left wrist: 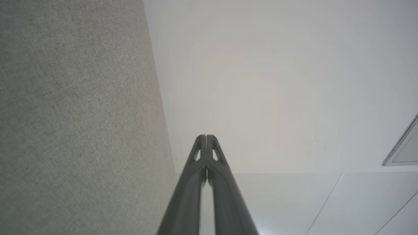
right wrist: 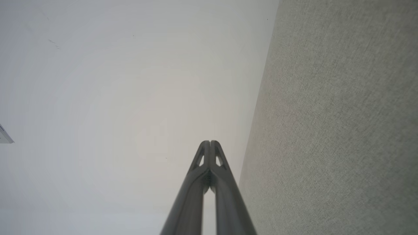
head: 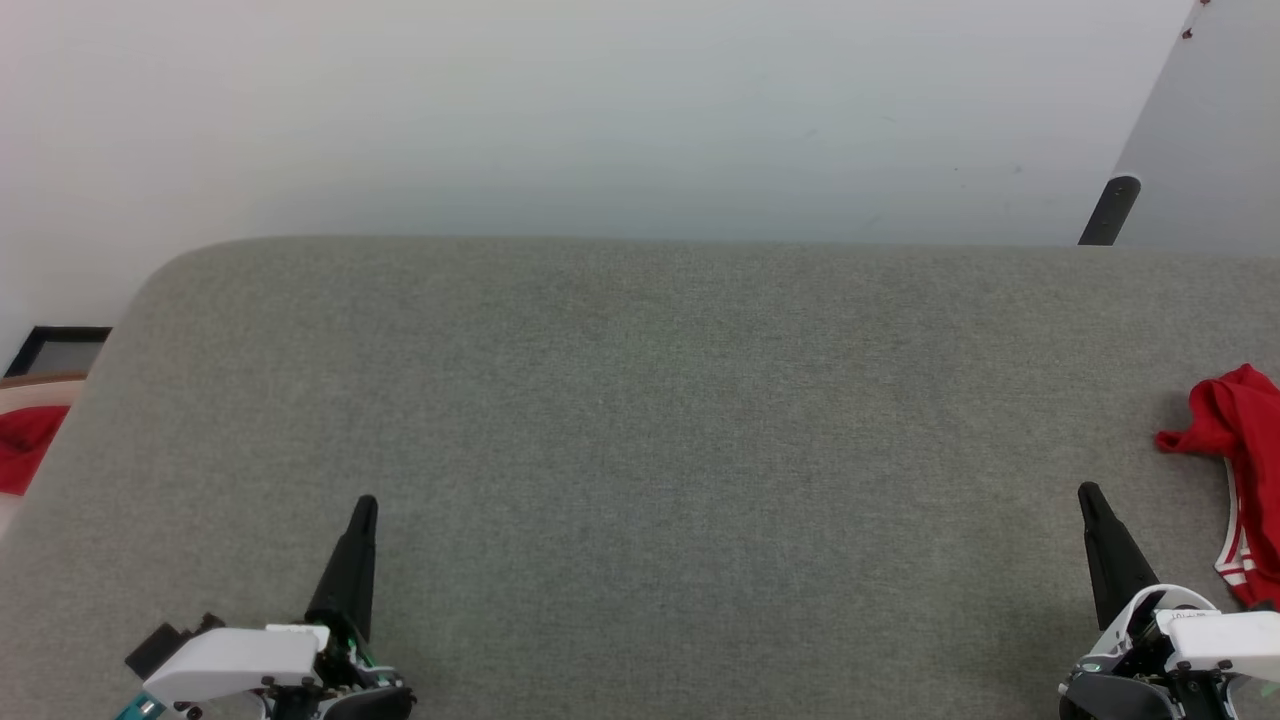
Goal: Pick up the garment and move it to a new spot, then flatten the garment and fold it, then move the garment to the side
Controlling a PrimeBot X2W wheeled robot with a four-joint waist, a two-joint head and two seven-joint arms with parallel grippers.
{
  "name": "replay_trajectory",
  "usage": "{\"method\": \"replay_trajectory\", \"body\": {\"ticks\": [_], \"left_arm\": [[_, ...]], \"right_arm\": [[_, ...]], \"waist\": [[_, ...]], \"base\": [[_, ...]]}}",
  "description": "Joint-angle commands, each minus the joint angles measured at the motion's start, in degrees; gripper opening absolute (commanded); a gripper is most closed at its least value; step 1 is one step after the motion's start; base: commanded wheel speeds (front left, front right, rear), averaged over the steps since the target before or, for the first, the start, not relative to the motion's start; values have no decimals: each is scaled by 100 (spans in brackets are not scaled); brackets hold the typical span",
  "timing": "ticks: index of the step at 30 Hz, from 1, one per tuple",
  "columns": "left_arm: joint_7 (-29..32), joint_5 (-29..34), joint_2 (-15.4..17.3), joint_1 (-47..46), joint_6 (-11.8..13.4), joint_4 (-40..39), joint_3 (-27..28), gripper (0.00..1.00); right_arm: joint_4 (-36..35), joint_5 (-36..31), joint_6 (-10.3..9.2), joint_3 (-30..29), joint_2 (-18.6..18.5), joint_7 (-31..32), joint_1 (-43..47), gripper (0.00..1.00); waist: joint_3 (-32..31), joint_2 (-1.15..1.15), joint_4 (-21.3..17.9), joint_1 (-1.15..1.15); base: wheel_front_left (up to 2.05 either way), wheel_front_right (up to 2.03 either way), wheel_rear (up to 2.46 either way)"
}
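A big grey bench [head: 640,400] with a soft cloth top takes up most of the head view. Its far left corner is round.

The shirt [head: 1245,440] lies on the right end of the bench. Part of it runs off the side of the picture. It is red and bunched up in a lump. A white strip with red stripes [head: 1237,560] shows on the part nearest the front of the bench.

The left claw [head: 366,503] is over the front left part of the bench. Its two dark fingers [left wrist: 192,182] are pressed tight together into one point. It holds nothing. In the left wrist view the grey cloth of the bench runs along one side of the fingers.

The right claw [head: 1088,492] is over the front right part of the bench. It is shut tight too, tip against tip, and it holds nothing. It is near the shirt but does not touch it, and a bit of bare bench shows between them.

I cannot tell if the tips of the claws touch the top of the bench or hang just above it.

Past the left end of the bench, lower down, there is a small red cloth [head: 25,445] under a curved beige rim [head: 40,381]. Behind the far right corner of the bench a black leg [head: 1110,210] stands on the pale floor [head: 600,120].
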Motion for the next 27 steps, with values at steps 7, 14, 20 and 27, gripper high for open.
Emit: {"method": "replay_trajectory", "body": {"ticks": [7,14,20,27], "left_arm": [[7,-20,2,-51,-2,5,10,0],[7,-21,2,-51,-2,5,10,0],[6,-21,2,-51,-2,5,10,0],[6,-21,2,-51,-2,5,11,0]], "right_arm": [[0,24,2,19,16,9,-15,0],[0,24,2,19,16,9,-15,0],[0,24,2,19,16,9,-15,0],[0,24,2,20,16,9,-15,0]], "waist": [[0,0,0,0],[0,0,0,0],[0,0,0,0],[0,0,0,0]], "base": [[0,0,0],[0,0,0],[0,0,0],[0,0,0]]}}
